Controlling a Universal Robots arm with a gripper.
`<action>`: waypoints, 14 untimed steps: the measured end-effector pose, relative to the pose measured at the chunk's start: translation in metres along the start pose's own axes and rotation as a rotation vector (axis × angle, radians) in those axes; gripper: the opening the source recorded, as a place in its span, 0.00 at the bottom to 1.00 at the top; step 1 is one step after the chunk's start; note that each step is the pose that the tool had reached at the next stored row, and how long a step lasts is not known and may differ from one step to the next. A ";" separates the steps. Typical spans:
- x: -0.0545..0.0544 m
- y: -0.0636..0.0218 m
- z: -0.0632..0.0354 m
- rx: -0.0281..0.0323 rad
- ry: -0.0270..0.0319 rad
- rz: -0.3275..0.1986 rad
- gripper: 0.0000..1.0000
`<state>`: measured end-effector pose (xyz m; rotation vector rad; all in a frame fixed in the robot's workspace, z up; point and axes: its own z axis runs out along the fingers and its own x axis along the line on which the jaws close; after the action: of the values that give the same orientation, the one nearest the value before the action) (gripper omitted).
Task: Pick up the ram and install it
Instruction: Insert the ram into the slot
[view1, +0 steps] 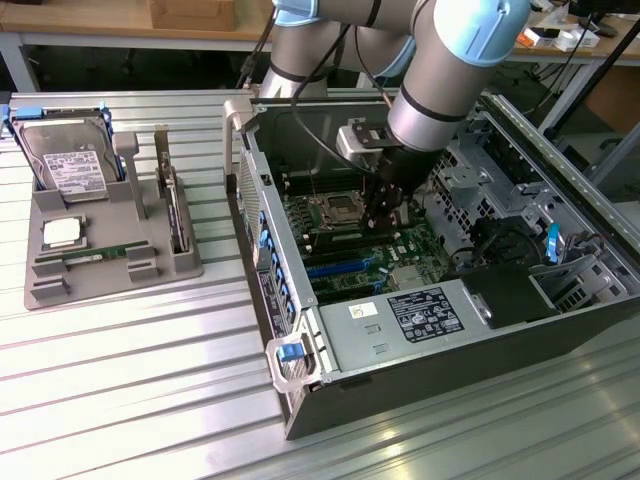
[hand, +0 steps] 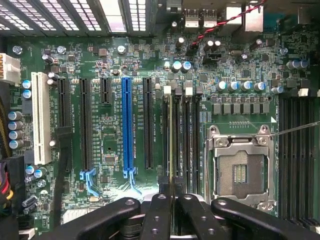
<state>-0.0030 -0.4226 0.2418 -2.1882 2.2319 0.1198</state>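
Gripper (hand: 171, 189) is pinched tight on the ram (hand: 171, 140), and I can see just its thin edge, standing among the black slots (hand: 186, 140) beside the open chip socket (hand: 240, 165). From the exterior view the gripper hides the ram. The arm (view1: 440, 80) reaches down into the open computer case (view1: 300, 400), wrist pointing straight at the green board (hand: 112, 125).
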 end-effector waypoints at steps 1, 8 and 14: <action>0.000 0.0000 0.0008 -0.0001 0.0004 0.000 0.12; 0.000 0.0002 0.0029 -0.0002 0.0006 -0.002 0.12; 0.000 0.0001 0.0036 -0.0002 0.0004 -0.003 0.12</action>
<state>-0.0033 -0.4219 0.2383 -2.1918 2.2288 0.1196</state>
